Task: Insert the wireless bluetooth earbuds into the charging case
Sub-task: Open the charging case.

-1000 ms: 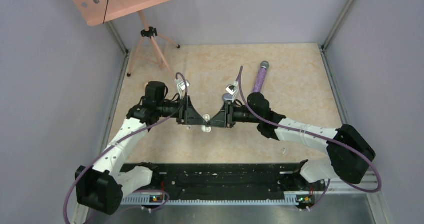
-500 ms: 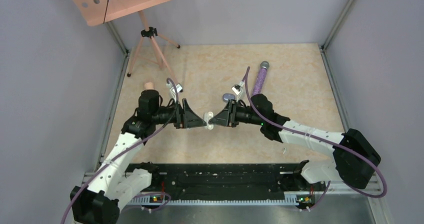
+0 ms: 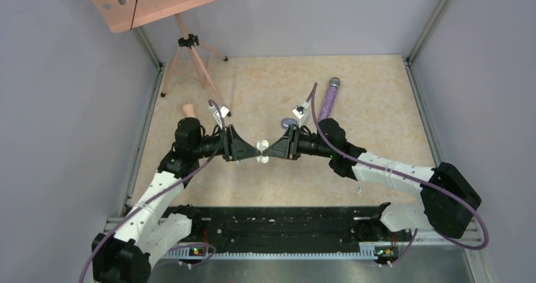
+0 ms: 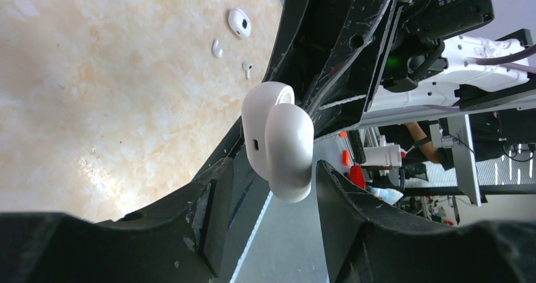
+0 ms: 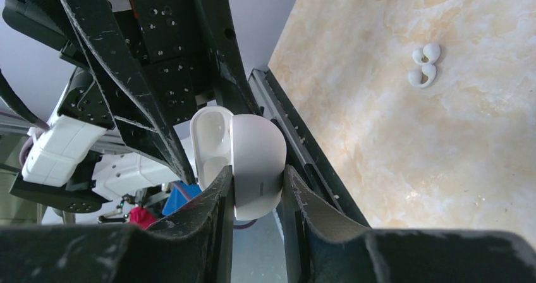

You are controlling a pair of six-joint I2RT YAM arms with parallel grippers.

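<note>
Two black two-fingered claws meeting tip to tip in mid-air above a mottled beige stone-pattern table [image 3: 379, 106].

Pinched in the right claw [image 5: 256, 183]: a small glossy white plastic charging case [image 5: 256, 141], rounded like a pebble. Clamped across its broad sides at the very fingertips, hinged lid swung open toward the other arm, no bud visible in the hollow on show.

Opposite it, the left claw [image 4: 272, 169], fingers part-way apart and straddling the lid end of the same case. Impossible to tell whether touching it or only flanking it.

Tiny glossy white plastic earbuds [image 5: 422, 76], a hooked pair lying against each other, down on the table well beyond and below the right claw's tips. None in either claw. Three more small white pieces [image 4: 239, 23] loose on the table far ahead of the left claw, apparently further buds, too small to be sure.

Likely handling of the case: light, hard-shelled and slick, prone to squirting out of a pinch on its curved edges. Best held across the flatter faces of the body, below the lid seam, sparing the hinge.

Buds probably lighter yet, rigid and rounded, apt to skitter or roll at a nudge. Best taken with the fingertips alone, claw narrowed first, across the bulb rather than the thin hook.
</note>
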